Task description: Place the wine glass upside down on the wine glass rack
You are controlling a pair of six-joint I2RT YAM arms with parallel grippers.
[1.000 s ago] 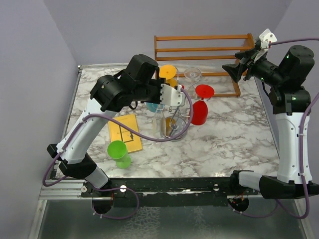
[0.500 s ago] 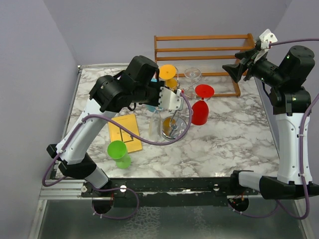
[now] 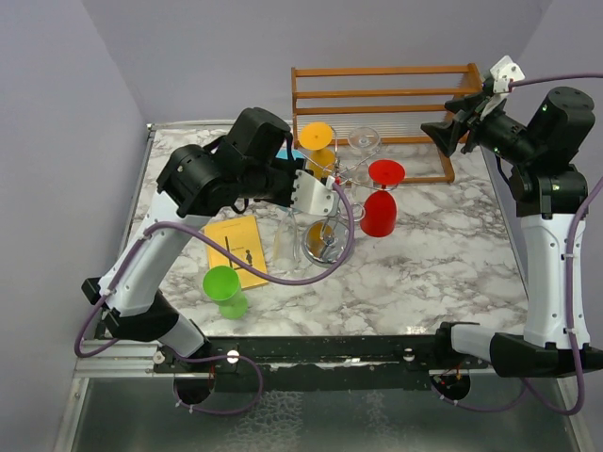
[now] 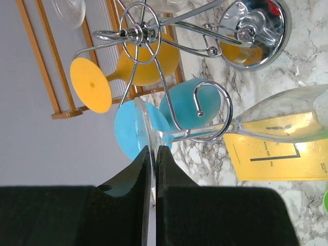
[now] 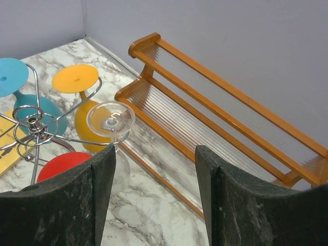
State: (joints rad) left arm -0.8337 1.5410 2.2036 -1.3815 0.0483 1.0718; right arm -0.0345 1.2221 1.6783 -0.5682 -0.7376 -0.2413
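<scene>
My left gripper [image 4: 152,149] is shut on the rim of the foot of a clear wine glass [image 4: 287,120]. In the left wrist view the glass lies sideways, its stem inside the curled end of one arm of the silver wine glass rack [image 4: 138,33]. The rack's round chrome base [image 3: 325,241] stands mid-table, and the glass bowl [image 3: 287,237] hangs just left of it. Orange [image 3: 317,137], clear [image 3: 364,141], red [image 3: 381,202] and blue [image 4: 197,105] glasses hang upside down on other arms. My right gripper [image 5: 154,154] is open and empty, held high at the far right.
A wooden slatted shelf [image 3: 377,94] stands along the back wall. A yellow card [image 3: 240,250] lies flat left of the rack. A green cup [image 3: 223,285] lies near the front left. Grey walls close in both sides of the marble table [image 3: 443,254].
My left arm has drawn back to the left and slightly toward the front, carrying the clear glass with it. The right arm has not moved.
</scene>
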